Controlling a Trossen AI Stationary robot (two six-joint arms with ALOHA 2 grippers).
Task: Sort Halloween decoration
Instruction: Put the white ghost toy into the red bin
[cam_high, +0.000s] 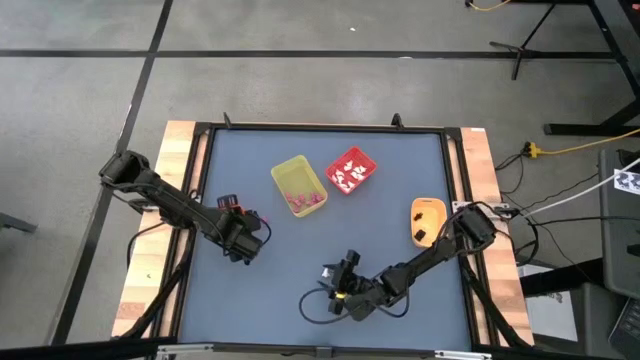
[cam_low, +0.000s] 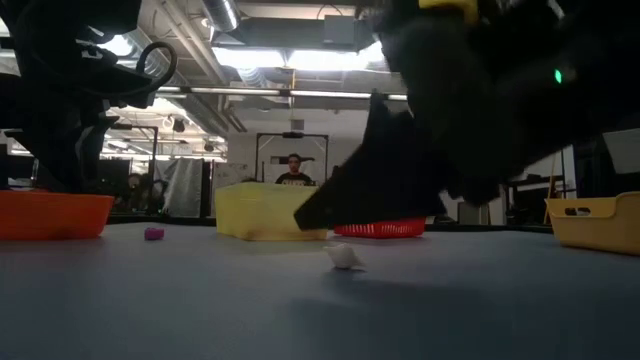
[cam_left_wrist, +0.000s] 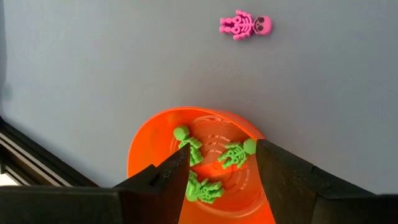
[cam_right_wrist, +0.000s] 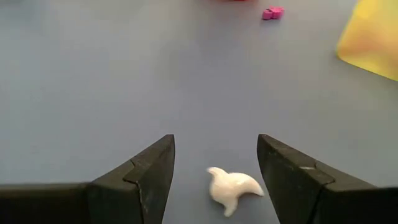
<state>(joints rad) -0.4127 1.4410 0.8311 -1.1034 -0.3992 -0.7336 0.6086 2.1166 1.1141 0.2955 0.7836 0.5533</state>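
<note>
Blue-grey matte worktop (cam_high: 300, 250) lying inside a black frame with pale wooden side rails; grey concrete floor beyond. A person is standing in the far room under ceiling lights. No readable writing showing.

Right claw (cam_right_wrist: 214, 163) hovering low near the front edge, fingers apart, straddling a small white plastic ghost trinket (cam_right_wrist: 233, 188).

Left claw (cam_left_wrist: 221, 171), fingers apart, hanging over a round orange plastic bowl (cam_left_wrist: 149, 134) holding green plastic skeletons (cam_left_wrist: 235, 154); a pink plastic skeleton (cam_left_wrist: 245, 26) lying nearby on the worktop.
</note>
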